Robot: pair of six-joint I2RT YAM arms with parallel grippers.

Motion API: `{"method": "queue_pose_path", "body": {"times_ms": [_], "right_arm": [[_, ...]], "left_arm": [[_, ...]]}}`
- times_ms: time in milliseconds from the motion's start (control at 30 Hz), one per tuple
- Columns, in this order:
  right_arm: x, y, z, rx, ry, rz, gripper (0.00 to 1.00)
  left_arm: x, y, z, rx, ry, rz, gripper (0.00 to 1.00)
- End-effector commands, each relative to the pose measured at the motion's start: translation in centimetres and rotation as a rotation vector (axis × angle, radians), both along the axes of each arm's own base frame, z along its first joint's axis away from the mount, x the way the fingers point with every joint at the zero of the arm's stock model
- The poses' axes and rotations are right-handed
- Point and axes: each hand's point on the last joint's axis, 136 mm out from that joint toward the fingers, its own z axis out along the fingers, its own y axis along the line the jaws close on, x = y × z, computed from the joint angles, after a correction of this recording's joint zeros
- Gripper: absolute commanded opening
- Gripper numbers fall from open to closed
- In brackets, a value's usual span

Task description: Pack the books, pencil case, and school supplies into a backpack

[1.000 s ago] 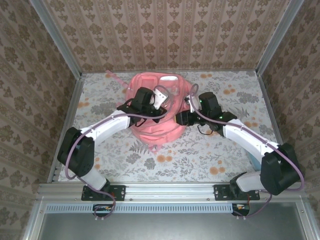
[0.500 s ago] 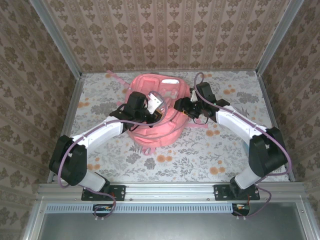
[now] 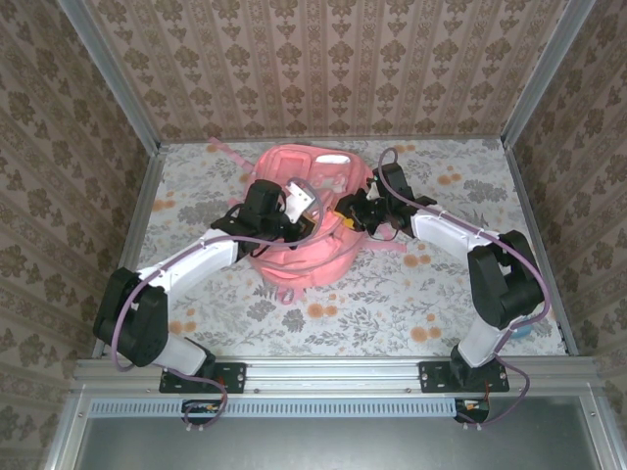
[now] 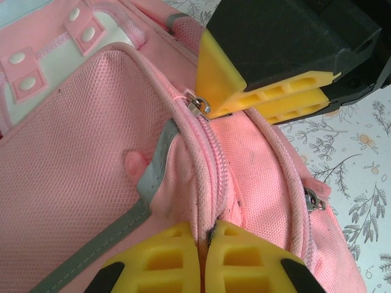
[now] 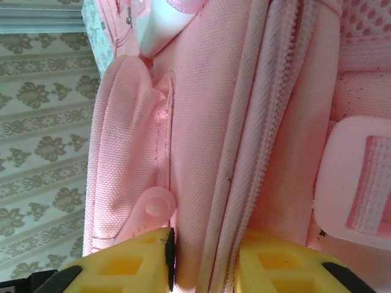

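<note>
Top external view shows the backpack (image 3: 312, 262) lying far-centre on the table (image 3: 441, 294). Working the zip well, I judge, needs the zip seam (image 4: 215, 177) held taut. The left gripper (image 4: 208, 241) pinches that seam tight. The right gripper (image 5: 204, 256) has its 2 fingers straddling it beside the slider (image 4: 198, 107); I cannot tell whether it grips.

The backpack (image 4: 79, 183) is matt, coarse-woven pink cloth, its zip pull (image 4: 198, 107) shiny metal, its grey stripe (image 4: 91, 251) possibly smooth plastic.
</note>
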Motion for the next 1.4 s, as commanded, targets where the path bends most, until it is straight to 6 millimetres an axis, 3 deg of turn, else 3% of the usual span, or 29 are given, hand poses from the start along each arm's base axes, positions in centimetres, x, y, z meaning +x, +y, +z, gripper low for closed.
{"method": "queue_pose_path", "body": {"times_ms": [0,67,300,433,633,900,967,1067,1167,1267,1367], "right_arm": [[0.1,1.8,1.6,0.113,-0.013,0.037,0.27],[0.0,1.7,1.8,0.12,-0.012,0.028,0.28],[-0.6,-0.9,2.0,0.037,-0.023,-0.061,0.45],[-0.6,-1.4,2.0,0.024,-0.029,-0.078,0.46],[-0.4,-0.9,2.1,0.045,-0.021,-0.063,0.46],[-0.4,1.9,1.2,0.174,0.045,-0.018,0.44],[-0.5,2.4,1.1,0.187,0.053,-0.009,0.39],[-0.1,2.9,1.3,0.207,0.03,-0.009,0.26],[0.5,3.7,2.3,0.239,-0.023,0.007,0.15],[0.9,5.1,3.4,0.254,-0.081,0.031,0.12],[1.3,6.7,4.3,0.266,-0.129,0.051,0.1]], "left_arm": [[0.5,-0.1,2.8,-0.06,-0.079,0.009,0.0],[0.8,0.3,2.7,-0.042,-0.087,0.035,0.0],[0.9,0.8,2.6,-0.027,-0.09,0.044,0.0],[0.9,0.7,2.7,-0.032,-0.092,0.041,0.0],[0.9,0.7,2.7,-0.035,-0.089,0.038,0.0],[0.9,0.4,3.6,-0.073,-0.084,0.042,0.0],[0.9,0.5,3.8,-0.083,-0.08,0.054,0.02],[1.1,1.2,4.5,-0.108,-0.061,0.107,0.12],[1.3,3.0,4.9,-0.116,-0.003,0.238,0.34],[0.9,5.3,5.1,-0.125,0.117,0.421,0.51],[-0.9,6.7,4.9,-0.154,0.249,0.524,0.61]]}}
